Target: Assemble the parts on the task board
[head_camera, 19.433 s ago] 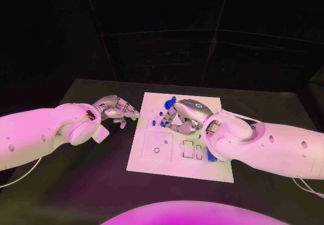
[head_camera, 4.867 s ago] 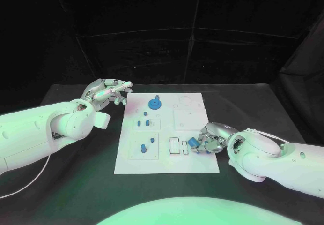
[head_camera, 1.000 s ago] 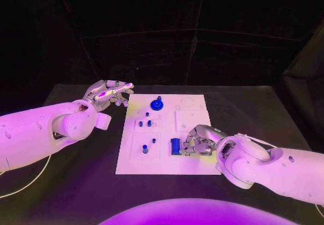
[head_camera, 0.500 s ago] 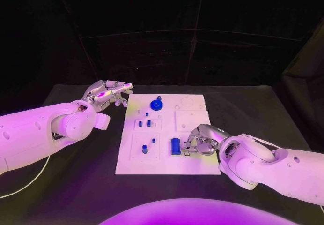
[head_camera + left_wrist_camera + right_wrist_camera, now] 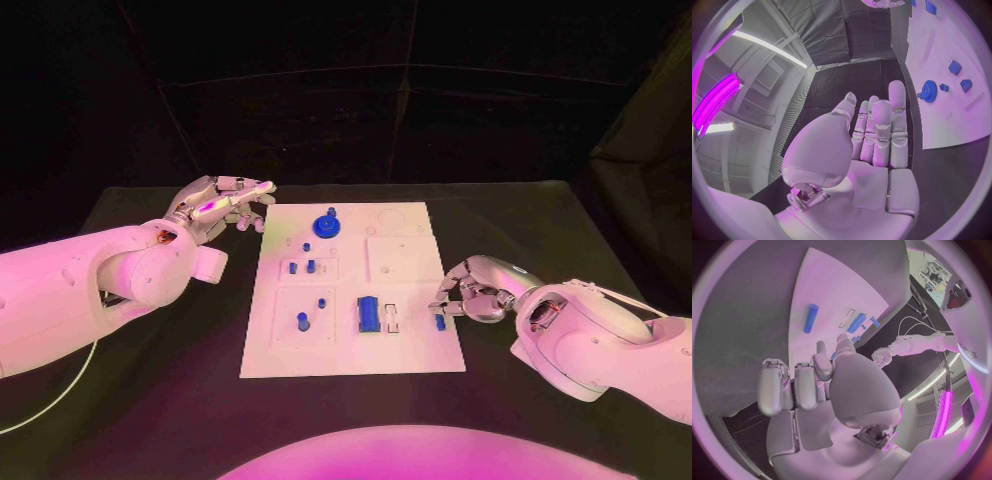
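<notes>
Head view, R hand: right hand (image 5: 476,288) sits at the board's right edge, fingers curled in toward the palm, nothing visibly in them; looks empty, not pinching.
R hand to small part: a small blue part (image 5: 440,321) lies on the task board (image 5: 404,350) just beside the fingertips, on the robot's near side and slightly inboard. Long axis runs roughly near-far, about parallel to the board's long edge.
R hand to block: the bigger blue block (image 5: 371,315) lies further inboard, same near-far axis, seemingly seated in its slot; can't tell how deep.
Which hand is nearer: R by a lot. Judgement: next pick prob. falls to R, reaching down and inward, closing across the part's short side.
L hand: left hand (image 5: 216,207) hovers off the board's far-left corner, fingers extended and close together, holding nothing, well apart from the loose part.
Other parts: blue gear (image 5: 327,228) at the far end, small pegs (image 5: 299,267) mid-left, all nearer L.
R wrist view adds: own fingers (image 5: 795,385) bent, nothing in them; one long blue piece (image 5: 811,318) lies flat on white ahead of them, apart, not touching.
L wrist view adds: flat open palm (image 5: 873,150), fingers side by side; gear (image 5: 929,91) seen beyond the fingertips.
</notes>
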Tool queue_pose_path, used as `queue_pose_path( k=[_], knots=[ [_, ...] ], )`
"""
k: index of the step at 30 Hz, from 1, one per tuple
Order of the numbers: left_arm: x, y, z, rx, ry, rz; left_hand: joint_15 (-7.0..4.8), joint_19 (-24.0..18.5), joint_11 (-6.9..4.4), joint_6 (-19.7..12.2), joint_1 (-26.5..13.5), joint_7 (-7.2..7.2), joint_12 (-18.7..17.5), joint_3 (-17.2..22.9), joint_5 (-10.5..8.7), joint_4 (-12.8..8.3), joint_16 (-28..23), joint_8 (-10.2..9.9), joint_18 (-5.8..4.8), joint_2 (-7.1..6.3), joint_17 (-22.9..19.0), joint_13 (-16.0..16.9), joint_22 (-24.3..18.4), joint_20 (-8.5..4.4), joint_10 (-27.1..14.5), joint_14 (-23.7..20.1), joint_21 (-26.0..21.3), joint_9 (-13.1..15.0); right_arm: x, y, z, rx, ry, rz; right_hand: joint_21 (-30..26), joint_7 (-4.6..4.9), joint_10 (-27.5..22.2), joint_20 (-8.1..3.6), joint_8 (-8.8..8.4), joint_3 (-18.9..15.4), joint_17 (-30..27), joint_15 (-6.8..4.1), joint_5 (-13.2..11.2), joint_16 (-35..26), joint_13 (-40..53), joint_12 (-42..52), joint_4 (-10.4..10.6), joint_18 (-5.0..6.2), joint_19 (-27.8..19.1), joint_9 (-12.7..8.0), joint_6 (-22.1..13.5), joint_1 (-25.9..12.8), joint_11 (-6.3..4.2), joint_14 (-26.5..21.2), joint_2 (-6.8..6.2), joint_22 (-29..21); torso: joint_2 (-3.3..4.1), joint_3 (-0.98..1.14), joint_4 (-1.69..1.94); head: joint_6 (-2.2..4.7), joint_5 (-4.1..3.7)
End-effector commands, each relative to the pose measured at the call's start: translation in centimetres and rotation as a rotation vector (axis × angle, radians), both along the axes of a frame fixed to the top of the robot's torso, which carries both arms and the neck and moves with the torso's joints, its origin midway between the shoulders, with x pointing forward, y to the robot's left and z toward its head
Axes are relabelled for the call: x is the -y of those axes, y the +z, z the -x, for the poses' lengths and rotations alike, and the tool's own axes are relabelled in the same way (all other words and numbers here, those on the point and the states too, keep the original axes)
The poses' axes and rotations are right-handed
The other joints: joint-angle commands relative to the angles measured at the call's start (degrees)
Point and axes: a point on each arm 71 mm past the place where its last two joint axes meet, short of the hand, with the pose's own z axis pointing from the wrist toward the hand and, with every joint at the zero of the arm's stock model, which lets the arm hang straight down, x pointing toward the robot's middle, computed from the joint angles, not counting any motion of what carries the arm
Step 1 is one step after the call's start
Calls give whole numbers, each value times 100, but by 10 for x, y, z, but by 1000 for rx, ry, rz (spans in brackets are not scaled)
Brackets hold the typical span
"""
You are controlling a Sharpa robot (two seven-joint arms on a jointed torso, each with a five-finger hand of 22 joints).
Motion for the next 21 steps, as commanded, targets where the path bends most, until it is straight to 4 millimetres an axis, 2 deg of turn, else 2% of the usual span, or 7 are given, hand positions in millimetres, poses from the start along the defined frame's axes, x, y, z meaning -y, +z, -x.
queue_pose_path(
  k=[1, 4, 10, 12, 16, 21],
  knots=[
    [4, 2, 0, 6, -15, 12, 22, 11, 13, -32, 54, -9, 20, -20, -2, -22, -5, 20, 79, 0, -9, -6, -6, 23, -47, -32, -20, -9, 2, 3, 1, 35, 41, 64, -12, -16, -3, 25, -51, -81, 19, 22, -52, -23, -1, -28, 29, -7, 21, -10, 95, -53, 11, 260, -31, 249, 14, 8, -37, 6, -59],
    [5, 1, 0, 6, -18, 13, 23, 12, 12, -33, 59, -9, 22, -23, -1, -25, -5, 22, 79, 2, -12, -7, -8, 23, -49, -33, -21, -10, 7, 0, 0, 23, 42, 111, 14, -33, 27, 14, -102, -207, 75, 12, -271, 10, 3, -31, 146, -18, 54, -22, 155, -281, -1, 273, -3, 298, 25, 16, -57, 16, -80],
    [3, 1, 0, 6, -13, 11, 23, 13, 12, -33, 60, -9, 23, -23, -1, -25, -5, 22, 80, 2, -13, -8, -8, 23, -50, -33, -22, -10, 9, -7, -4, -12, 49, 175, 21, -37, 42, 9, -146, -272, 109, 8, -406, 30, 15, -27, 145, -21, 64, -30, 170, -368, -4, 280, 5, 313, 36, 32, -85, 7, -74],
    [3, 0, 0, 5, -13, 11, 23, 13, 12, -33, 60, -9, 23, -23, -1, -25, -5, 22, 80, 2, -13, -8, -8, 23, -50, -33, -22, -10, 8, -10, -6, -26, 54, 190, 24, -41, 49, 8, -160, -306, 119, 6, -547, 36, 22, -25, 146, -23, 68, -30, 187, -416, -6, 282, 3, 318, 40, 39, -94, 12, -80],
    [3, -1, 0, 4, -17, 13, 23, 13, 12, -33, 60, -9, 23, -23, -1, -25, -5, 22, 80, 2, -13, -8, -8, 23, -50, -33, -22, -10, 3, -15, -10, -44, 63, 207, 24, -42, 53, 6, -171, -320, 120, 5, -615, 36, 27, -22, 141, -23, 68, -30, 196, -426, -8, 282, 2, 319, 32, 27, -71, -2, -102],
    [4, -1, 0, 3, -17, 13, 23, 13, 13, -34, 59, -8, 24, -26, -1, -24, 1, 22, 80, 3, -2, -8, -9, 23, -51, -31, -22, -10, -2, -19, -12, -46, 61, 209, 21, -45, 53, 5, -179, -308, 121, 3, -590, 35, 28, -27, 118, -22, 65, -29, 204, -376, -10, 281, 12, 315, 34, 29, -63, -8, -97]
  ],
)
